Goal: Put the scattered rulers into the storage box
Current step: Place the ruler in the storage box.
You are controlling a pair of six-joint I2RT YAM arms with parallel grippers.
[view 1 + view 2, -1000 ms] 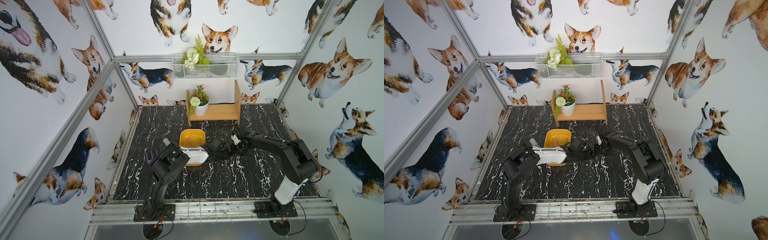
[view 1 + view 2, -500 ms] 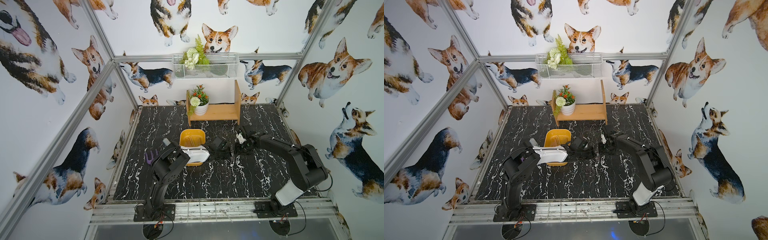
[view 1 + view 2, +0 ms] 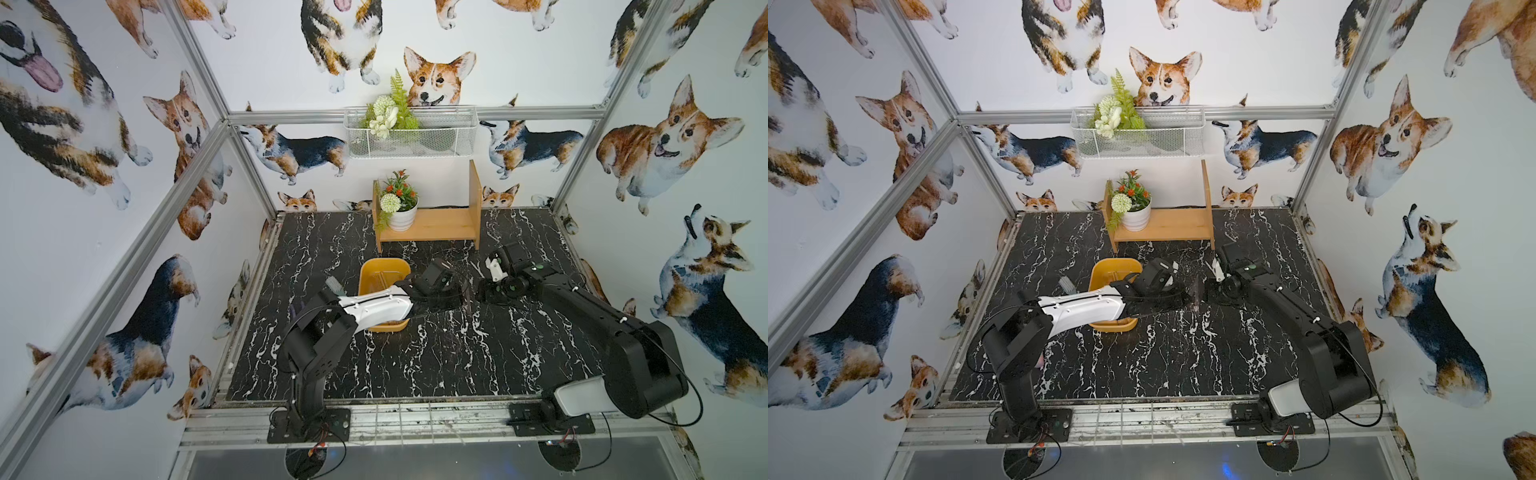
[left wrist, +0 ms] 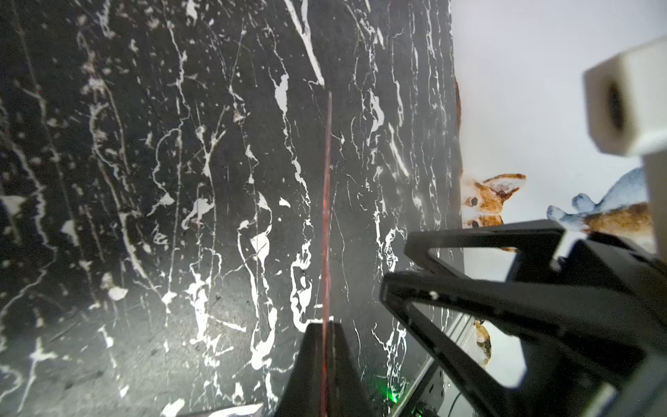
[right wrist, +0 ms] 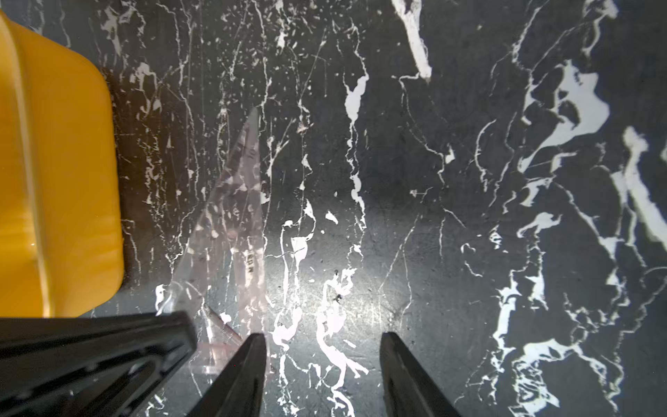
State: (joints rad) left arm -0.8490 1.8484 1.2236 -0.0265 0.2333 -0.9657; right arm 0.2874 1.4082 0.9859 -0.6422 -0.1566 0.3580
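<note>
l gripper [image 4: 326,326] clamped on set square [image 5: 234,216], edge-on, long axis straight out from tips; box [image 5: 61,162] behind it. r gripper [image 5: 323,335] jaws apart, empty.

This is a robot test cell in a lab: two robot arms [image 3: 374,307] bolted to a metal rail [image 3: 415,419], a frame of aluminium bars [image 3: 291,117], dog-print panels [image 3: 62,208] as walls, a marble-patterned table [image 3: 415,365].

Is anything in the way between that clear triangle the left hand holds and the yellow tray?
Nothing visible. The left hand grips the set square just beside the storage box, with only bare marble tabletop between them.
</note>
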